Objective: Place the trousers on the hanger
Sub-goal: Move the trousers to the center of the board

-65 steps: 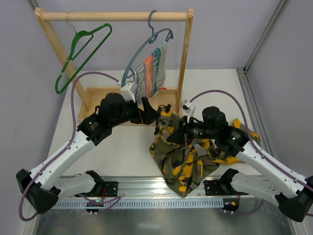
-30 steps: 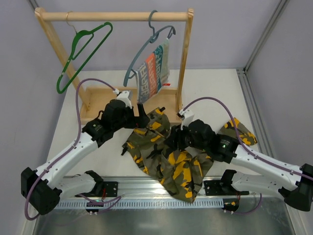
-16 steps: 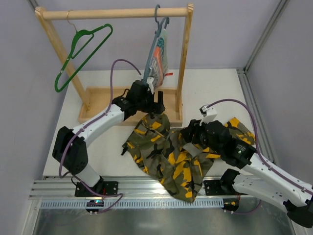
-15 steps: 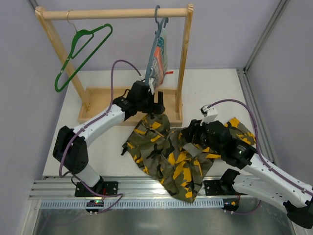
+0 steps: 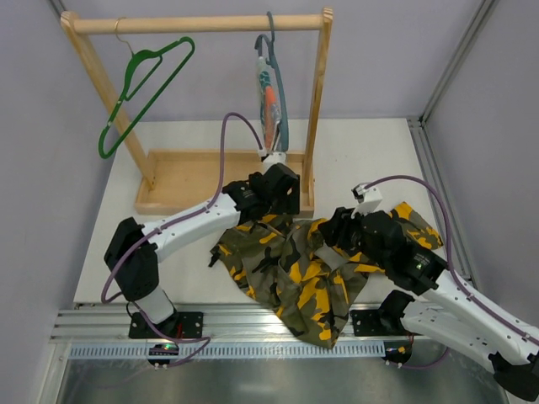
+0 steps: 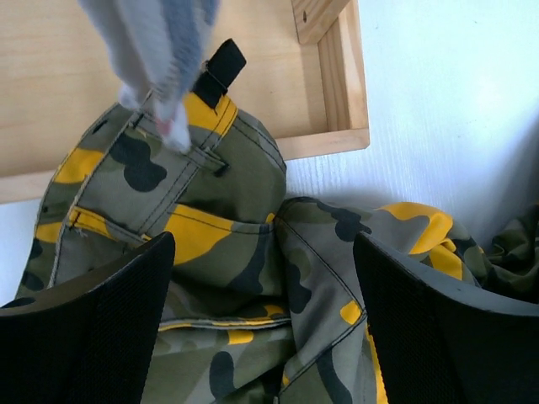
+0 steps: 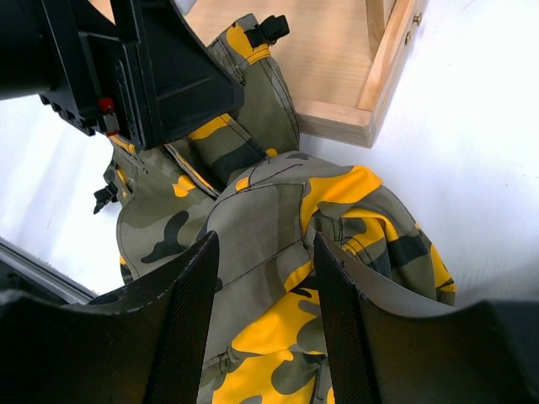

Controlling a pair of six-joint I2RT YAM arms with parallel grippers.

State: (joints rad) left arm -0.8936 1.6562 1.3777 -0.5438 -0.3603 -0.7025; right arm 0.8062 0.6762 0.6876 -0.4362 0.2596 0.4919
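The trousers [image 5: 286, 269] lay crumpled on the counter [image 5: 370, 151], at 6 o'clock from the wooden rack [image 5: 194, 25]. No part of them was on the hanger [image 5: 143, 88]. That green hanger hung bare from the rail at 11 o'clock in our overhead view, well apart from the heap. At 12 o'clock a grey-blue hanger [image 5: 282, 93] carried a striped cloth [image 5: 268, 105], turned edge-on to the camera.

We saw the waistband end of the trousers lapping over the near edge of the rack's base [image 5: 181, 172], with a black strap [image 6: 217, 66] lying on the wood. The left hand [image 6: 263, 248] hovered over that end at 12 o'clock of the heap. It was released, its fingers [image 6: 126, 295] spread wide with only loose fabric below them. A blurred pale cloth edge [image 6: 160, 50] hung at 11 o'clock in its wrist view.

The right hand [image 7: 265, 248] sat at 2 o'clock of the heap, half open over a fold of the trousers. Camouflage fabric bunched up below its fingers [image 7: 189, 311], and a grey inner band [image 7: 379, 290] curled beside them. A yellow-patched end [image 5: 414, 220] showed past the right arm at 3 o'clock.
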